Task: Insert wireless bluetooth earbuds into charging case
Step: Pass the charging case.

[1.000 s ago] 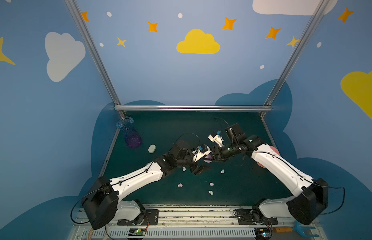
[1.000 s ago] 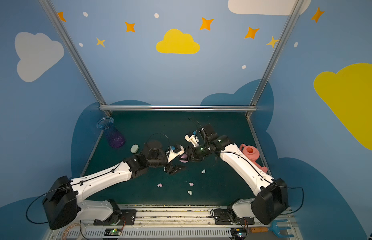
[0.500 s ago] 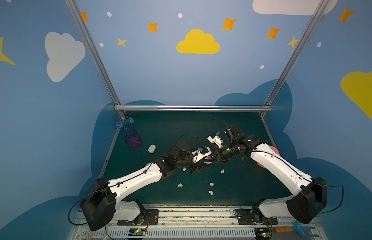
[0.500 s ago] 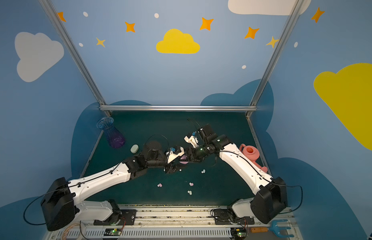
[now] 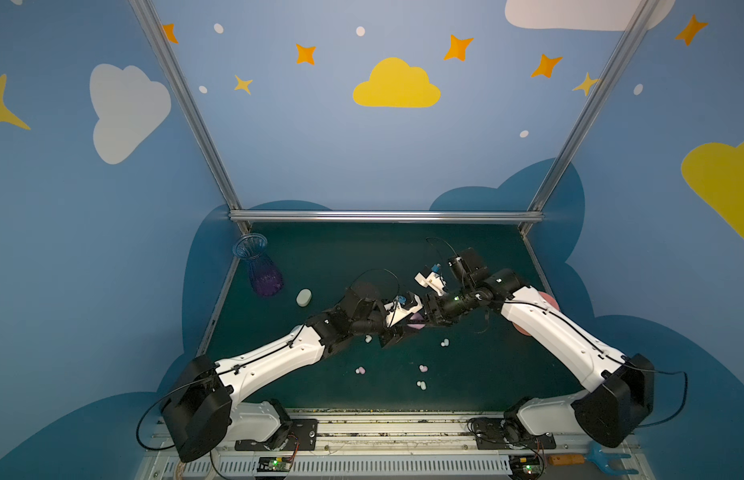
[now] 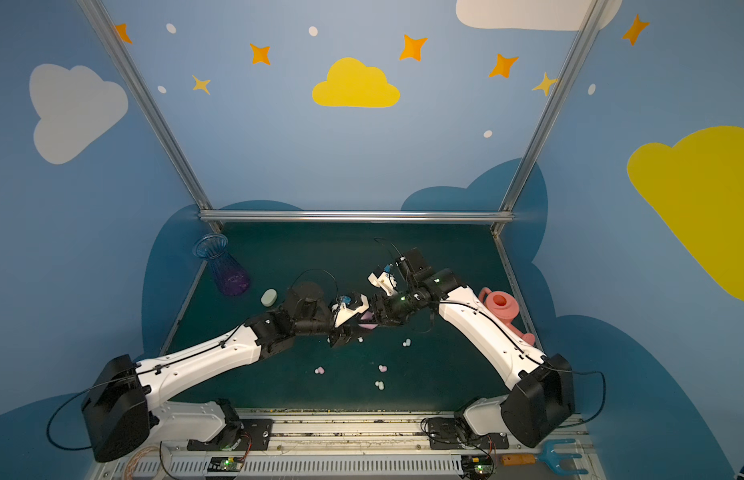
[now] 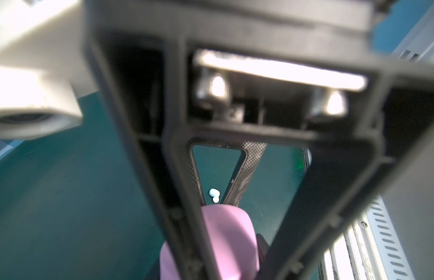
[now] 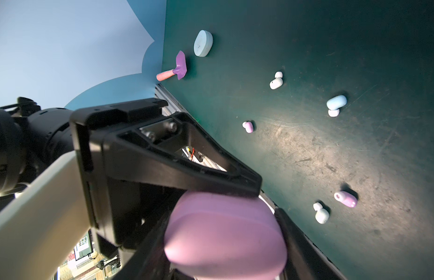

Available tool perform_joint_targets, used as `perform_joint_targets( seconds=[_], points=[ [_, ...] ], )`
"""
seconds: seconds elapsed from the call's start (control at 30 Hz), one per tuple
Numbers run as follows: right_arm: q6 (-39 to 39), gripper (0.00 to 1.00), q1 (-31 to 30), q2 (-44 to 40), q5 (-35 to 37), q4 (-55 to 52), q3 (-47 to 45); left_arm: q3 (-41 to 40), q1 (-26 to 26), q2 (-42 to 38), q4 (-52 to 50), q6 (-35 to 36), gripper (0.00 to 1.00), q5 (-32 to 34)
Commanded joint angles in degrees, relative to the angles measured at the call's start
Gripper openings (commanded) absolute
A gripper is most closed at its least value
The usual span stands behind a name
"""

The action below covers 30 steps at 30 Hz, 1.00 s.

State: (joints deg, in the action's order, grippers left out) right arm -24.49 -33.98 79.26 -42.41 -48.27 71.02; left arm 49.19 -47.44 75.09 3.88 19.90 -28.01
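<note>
In both top views I lean over a dark green mat (image 5: 341, 257), boxed in by blue walls (image 5: 320, 166) painted with clouds and stars and by an aluminium frame (image 5: 382, 216). My right gripper (image 5: 425, 322) is clamped on the pink case (image 5: 416, 327), held clear of the mat near its middle. My left gripper (image 5: 404, 331) meets the case from the other side. Six earbuds (image 5: 423, 368) lie loose on the mat, nearer my bases. A purple vase (image 5: 262, 272) and a pale green case (image 5: 303, 297) sit toward the far left corner. A pink watering can (image 6: 501, 309) stands at the right edge behind my right arm.

From my left wrist the mat is a teal blur. The pink case (image 7: 228, 242) sits between my left fingers (image 7: 249, 164), with one earbud (image 7: 214, 195) beyond. I cannot tell whether they pinch it or only straddle it.

From my right wrist the mat shows scuffs, scratches and a bright worn patch. The earbuds (image 8: 276, 81) are white, pale blue and pink, and lie well apart. A toy shovel (image 8: 174, 70) lies just beside the pale green case (image 8: 203, 43), where mat meets wall. One left finger (image 8: 186, 178) rests on the pink case (image 8: 225, 232).
</note>
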Motion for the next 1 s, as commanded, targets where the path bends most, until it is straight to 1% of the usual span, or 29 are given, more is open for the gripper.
perform_joint_targets(
  seconds=[0.0, 0.17, 0.43, 0.63, 0.73, 0.83, 0.97],
  points=[
    [-0.4, 0.47, -0.2, 0.7, -0.9, 2.8, 1.9, 0.4, -0.9, -1.0, -1.0, 0.3, 0.47, -2.7],
    [-0.6, 0.47, -0.4, 1.0, -1.1, 2.8, 2.0, 0.5, -0.9, -1.1, -0.6, 0.0, 0.48, -3.3],
    [-0.6, 0.46, -0.4, 1.5, -1.1, 2.5, 2.5, 0.6, -0.9, -1.1, -0.5, -0.2, 0.46, -3.8],
    [-0.7, 0.46, -0.6, 1.6, -1.2, 2.4, 2.6, 0.6, -0.9, -1.3, -0.5, -0.2, 0.4, -4.0],
    [-0.7, 0.47, -0.6, 1.6, -1.2, 2.4, 2.6, 0.6, -0.9, -1.1, -0.8, -0.2, 0.35, -3.9],
    [-0.8, 0.52, -0.6, 1.4, -1.1, 2.4, 2.6, 1.1, -0.9, -1.1, -1.6, 0.2, 0.31, -3.8],
    [-0.8, 0.64, -0.4, 0.5, -1.2, 2.6, 2.6, 1.3, -0.9, -1.2, -2.0, -0.3, 0.2, -2.5]
  ],
)
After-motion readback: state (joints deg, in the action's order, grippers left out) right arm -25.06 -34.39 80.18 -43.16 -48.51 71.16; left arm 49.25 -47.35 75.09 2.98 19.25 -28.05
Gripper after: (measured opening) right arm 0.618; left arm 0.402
